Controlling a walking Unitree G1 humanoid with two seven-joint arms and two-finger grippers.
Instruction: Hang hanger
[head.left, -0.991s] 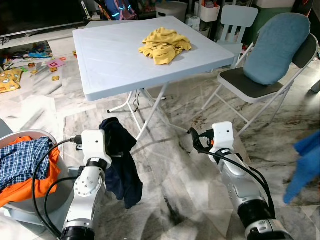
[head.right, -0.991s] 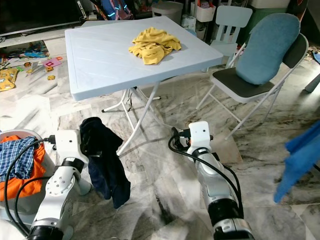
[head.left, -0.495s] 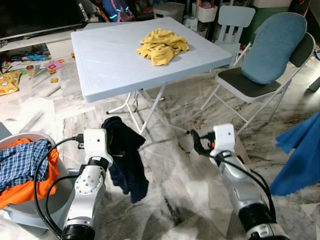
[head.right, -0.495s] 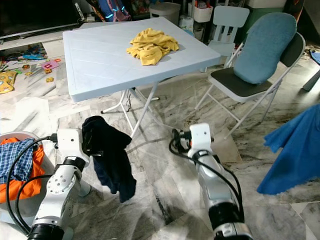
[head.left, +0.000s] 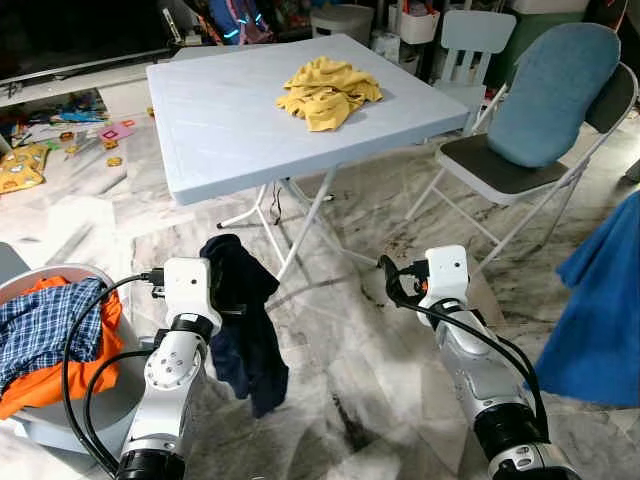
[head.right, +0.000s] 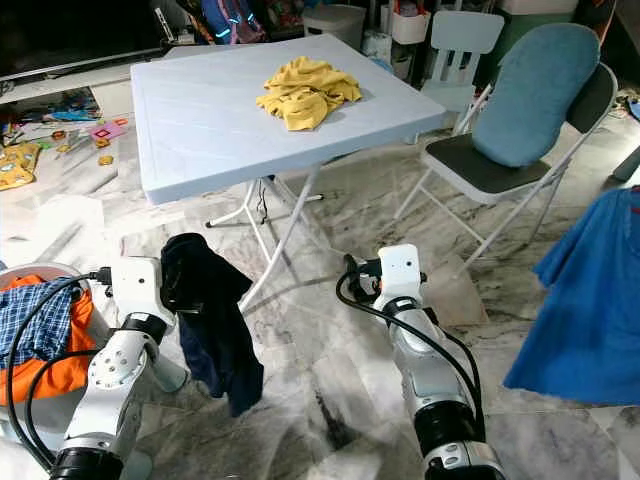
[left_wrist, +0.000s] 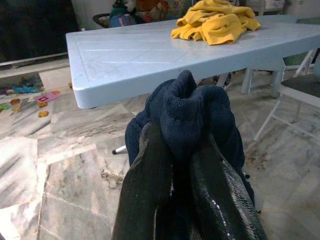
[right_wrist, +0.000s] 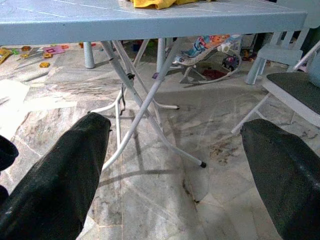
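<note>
Pale-blue plastic table (head.left: 230, 120) stands at twelve o'clock, a yellow cloth (head.left: 328, 90) heaped on it; a blue shirt (head.left: 600, 300) hangs at three o'clock. Navy garment (head.left: 245, 330) droops at eight o'clock, seemingly soft and light, best held at its bunched top. Left gripper (left_wrist: 182, 165) pinches that bunch; right gripper (right_wrist: 175, 165) is spread wide, empty. No hanger can be made out.

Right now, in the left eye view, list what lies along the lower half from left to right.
Laundry basket of clothes → left gripper holding the dark garment → right gripper, jaws open → blue cloth at the right edge.
</note>
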